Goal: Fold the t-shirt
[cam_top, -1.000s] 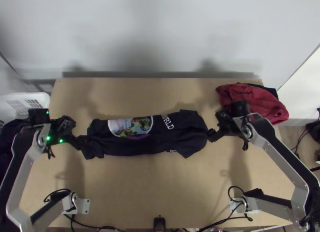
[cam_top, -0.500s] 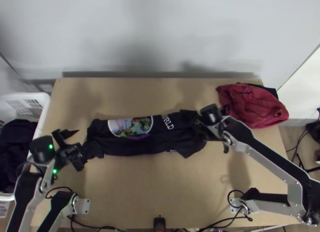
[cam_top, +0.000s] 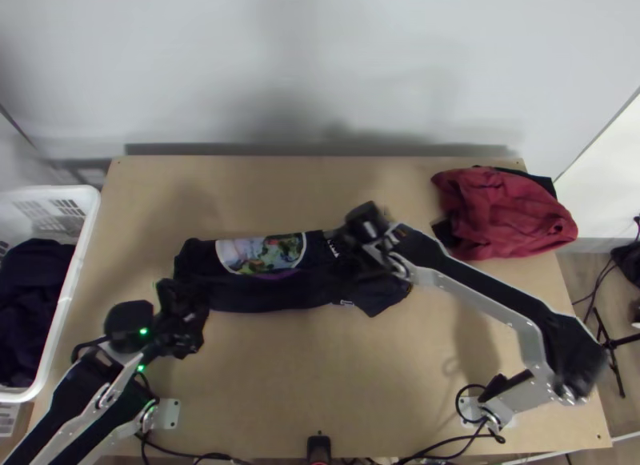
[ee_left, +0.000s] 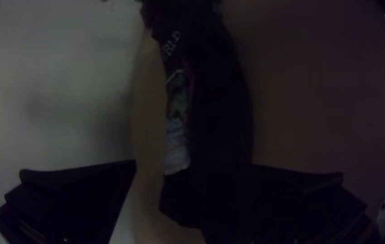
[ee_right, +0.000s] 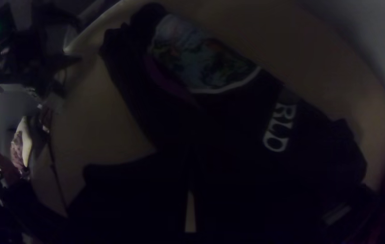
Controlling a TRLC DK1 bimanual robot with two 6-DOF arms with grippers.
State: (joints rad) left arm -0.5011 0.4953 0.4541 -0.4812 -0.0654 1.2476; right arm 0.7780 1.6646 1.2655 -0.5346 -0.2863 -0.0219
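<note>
On one table (cam_top: 320, 369) lie one t-shirt (cam_top: 264, 295) and one red cloth (cam_top: 512, 217).

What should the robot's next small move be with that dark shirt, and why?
Probably ease the left gripper down onto the shirt's near end and close it there, ready to fold that end inward. Its fingers are apart with that end between them in its wrist view, and the t-shirt lies as a long, narrow strip, its ends not yet brought together.

"RLD" (ee_right: 281, 128) on dark t-shirt (cam_top: 272, 295)
</note>
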